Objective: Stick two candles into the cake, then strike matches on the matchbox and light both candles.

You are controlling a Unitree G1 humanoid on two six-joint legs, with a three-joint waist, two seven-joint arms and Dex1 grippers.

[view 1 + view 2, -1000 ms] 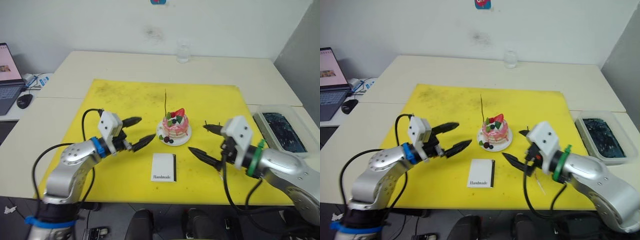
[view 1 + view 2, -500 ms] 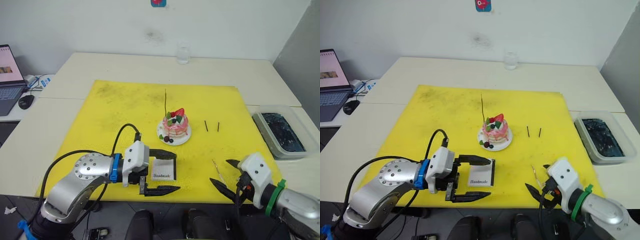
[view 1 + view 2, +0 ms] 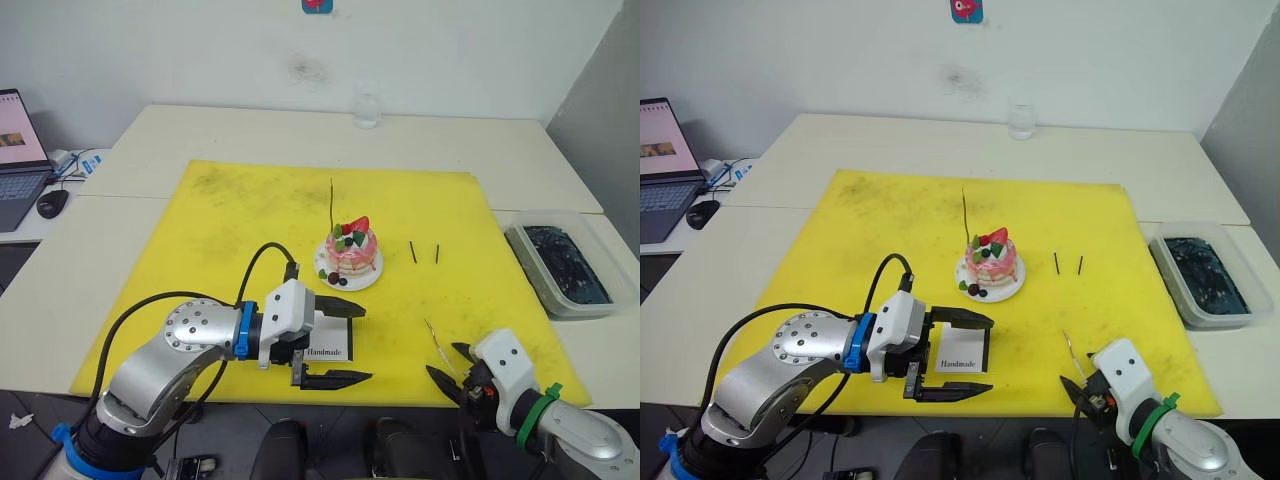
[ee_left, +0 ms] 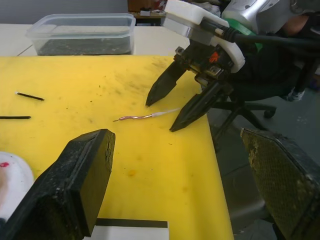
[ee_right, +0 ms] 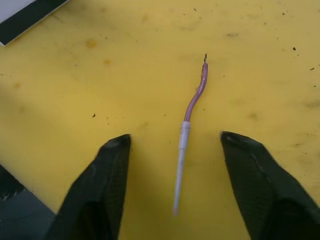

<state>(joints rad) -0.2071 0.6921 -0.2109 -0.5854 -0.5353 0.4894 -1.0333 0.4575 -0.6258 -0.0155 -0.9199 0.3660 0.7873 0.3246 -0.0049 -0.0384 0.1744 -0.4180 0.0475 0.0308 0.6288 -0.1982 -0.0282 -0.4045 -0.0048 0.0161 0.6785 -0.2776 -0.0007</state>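
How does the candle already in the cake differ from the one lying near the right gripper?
The candle in the cake stands upright, its foot planted in the cake; the loose candle lies flat on the yellow mat. The planted one looks straight and dark; the loose one is bent, pinkish with a pale end. The loose one lies between the open fingers of the right gripper, ungripped; the planted one stands free of both grippers. Both are very thin and unlit.

matt yellow mat [image 3: 250, 220], speckled; clear plastic tub [image 3: 570, 262]; rough black left gripper [image 3: 345, 345] fingers [image 4: 75, 185].
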